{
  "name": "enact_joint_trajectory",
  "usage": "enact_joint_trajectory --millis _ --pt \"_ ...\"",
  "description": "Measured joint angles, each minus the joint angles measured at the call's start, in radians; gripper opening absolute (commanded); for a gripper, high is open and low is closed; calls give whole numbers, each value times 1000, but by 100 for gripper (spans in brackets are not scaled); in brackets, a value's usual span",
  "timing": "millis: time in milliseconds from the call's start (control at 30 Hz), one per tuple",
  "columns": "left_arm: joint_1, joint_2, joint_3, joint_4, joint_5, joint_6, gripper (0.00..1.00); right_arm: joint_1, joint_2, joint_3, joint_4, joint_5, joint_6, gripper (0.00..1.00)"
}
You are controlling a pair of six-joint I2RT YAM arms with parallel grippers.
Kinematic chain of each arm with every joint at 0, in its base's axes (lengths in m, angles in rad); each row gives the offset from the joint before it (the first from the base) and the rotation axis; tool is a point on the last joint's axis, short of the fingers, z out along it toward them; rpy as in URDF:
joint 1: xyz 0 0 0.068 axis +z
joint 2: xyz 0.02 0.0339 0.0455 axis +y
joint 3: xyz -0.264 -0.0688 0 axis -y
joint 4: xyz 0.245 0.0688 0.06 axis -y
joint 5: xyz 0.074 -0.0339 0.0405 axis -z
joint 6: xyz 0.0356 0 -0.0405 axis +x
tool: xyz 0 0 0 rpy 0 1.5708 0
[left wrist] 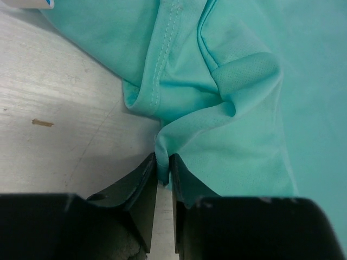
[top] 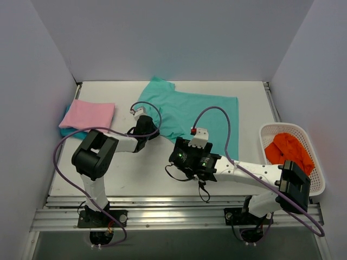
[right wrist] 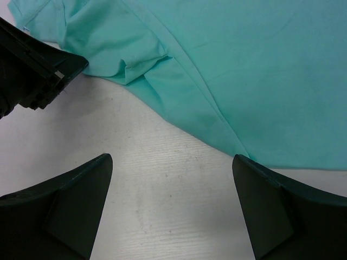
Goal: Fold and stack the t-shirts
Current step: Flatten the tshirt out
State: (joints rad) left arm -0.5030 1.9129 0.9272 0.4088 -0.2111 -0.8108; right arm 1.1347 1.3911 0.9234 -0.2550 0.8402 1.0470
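Note:
A mint-teal t-shirt lies spread across the middle of the table. My left gripper is at its near left sleeve. In the left wrist view that gripper is shut on a pinched fold of the mint-teal fabric, which bunches up just ahead of the jaws. My right gripper is near the shirt's front hem. In the right wrist view it stands open over bare table, with the hem just ahead. A folded pink t-shirt lies at the left on a darker turquoise one.
A white mesh basket at the right edge holds an orange garment. Walls close in the table on the left, back and right. The left arm's black gripper body shows at the top left of the right wrist view.

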Motion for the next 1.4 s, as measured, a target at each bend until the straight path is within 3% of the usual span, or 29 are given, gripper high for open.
enact_joint_trajectory --millis 200,700,1133,1167,1267,1300,1400 --pt "-3 -104 -33 -82 -42 6 12 -2 1 0 6 -6 0 88" --pt "-34 -729 -68 -479 -182 34 13 -3 11 0 24 -22 -29 87" --pt "-174 -1086 -304 -914 -196 -186 16 6 -91 -118 34 -53 -18 87" --pt "-189 -1114 -311 -949 -201 -211 22 6 -108 -137 34 -56 -14 88" --pt "-228 -1190 -332 -1051 -208 -288 62 6 -157 -180 32 -61 -6 88" --pt "-235 -1209 -340 -1079 -211 -311 97 6 -170 -188 31 -62 -4 90" --pt "-246 -1239 -372 -1143 -208 -374 94 3 -194 -195 25 -62 -4 95"
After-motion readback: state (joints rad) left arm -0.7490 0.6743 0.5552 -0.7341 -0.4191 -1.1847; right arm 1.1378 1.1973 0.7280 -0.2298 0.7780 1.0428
